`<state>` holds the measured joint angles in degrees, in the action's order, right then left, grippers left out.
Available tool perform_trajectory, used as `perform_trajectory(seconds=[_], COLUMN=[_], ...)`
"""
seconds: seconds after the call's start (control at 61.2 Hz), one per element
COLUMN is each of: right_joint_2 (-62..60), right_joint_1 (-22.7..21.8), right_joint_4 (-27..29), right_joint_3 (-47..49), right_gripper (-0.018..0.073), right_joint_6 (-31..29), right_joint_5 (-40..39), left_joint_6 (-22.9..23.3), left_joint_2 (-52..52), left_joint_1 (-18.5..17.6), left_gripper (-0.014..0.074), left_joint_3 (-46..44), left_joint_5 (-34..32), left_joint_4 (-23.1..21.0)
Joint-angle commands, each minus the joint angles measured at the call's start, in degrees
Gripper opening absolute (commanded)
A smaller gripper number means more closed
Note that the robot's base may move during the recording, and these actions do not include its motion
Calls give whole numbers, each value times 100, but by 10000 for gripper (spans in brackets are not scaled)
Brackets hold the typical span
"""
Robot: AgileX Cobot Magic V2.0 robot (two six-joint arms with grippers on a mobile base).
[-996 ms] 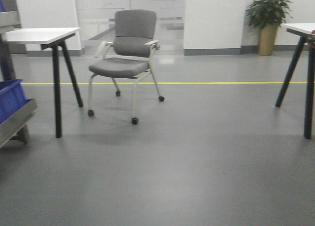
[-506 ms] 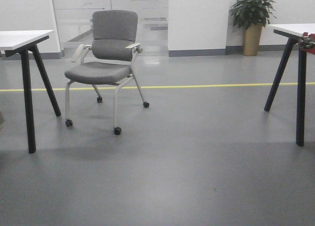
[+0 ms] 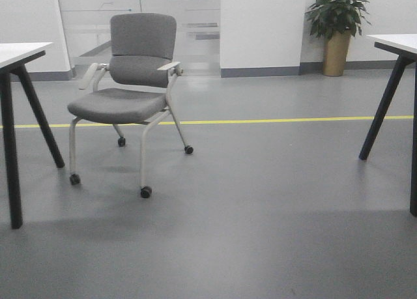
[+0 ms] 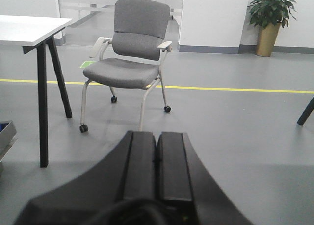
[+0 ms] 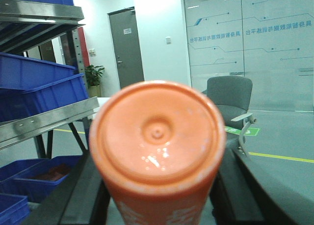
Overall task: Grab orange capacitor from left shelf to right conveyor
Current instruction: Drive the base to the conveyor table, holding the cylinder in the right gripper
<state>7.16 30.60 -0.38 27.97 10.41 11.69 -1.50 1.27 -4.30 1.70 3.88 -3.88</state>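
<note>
The orange capacitor [image 5: 157, 141] fills the right wrist view top-on, pinched between the dark fingers of the right gripper [image 5: 158, 198]. Behind it at the left runs the steel lip of the left shelf [image 5: 46, 121], with blue bins [image 5: 39, 83] above and below. The left gripper [image 4: 156, 139] has its fingers pressed together on nothing, over the plain grey floor [image 3: 260, 247]. Farther off a grey wheeled chair [image 3: 130, 84] stands between a white table [image 3: 16, 51] and a second table [image 3: 394, 42]. A yellow line [image 3: 293, 120] crosses the floor behind the chair. A potted plant [image 3: 337, 25] stands at the back wall.
</note>
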Motion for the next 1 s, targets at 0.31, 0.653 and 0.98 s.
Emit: perform_trajectory(seconds=[0.31, 0.653, 0.98], right_joint_2=[74, 74, 74], right_joint_1=[-5, -5, -5], right_joint_4=[-22, -22, -22], right_joint_3=[162, 162, 162], right_gripper=[49, 49, 49], right_joint_6=[-66, -66, -66], right_joint_5=[-524, -524, -524], left_joint_6=[9, 9, 9], left_joint_2=[31, 31, 31], left_joint_1=[-36, -36, -36], left_gripper=[-125, -125, -125], left_joint_3=[150, 150, 150], left_joint_5=[-504, -504, -504], left_joint_4=[-29, -29, -29])
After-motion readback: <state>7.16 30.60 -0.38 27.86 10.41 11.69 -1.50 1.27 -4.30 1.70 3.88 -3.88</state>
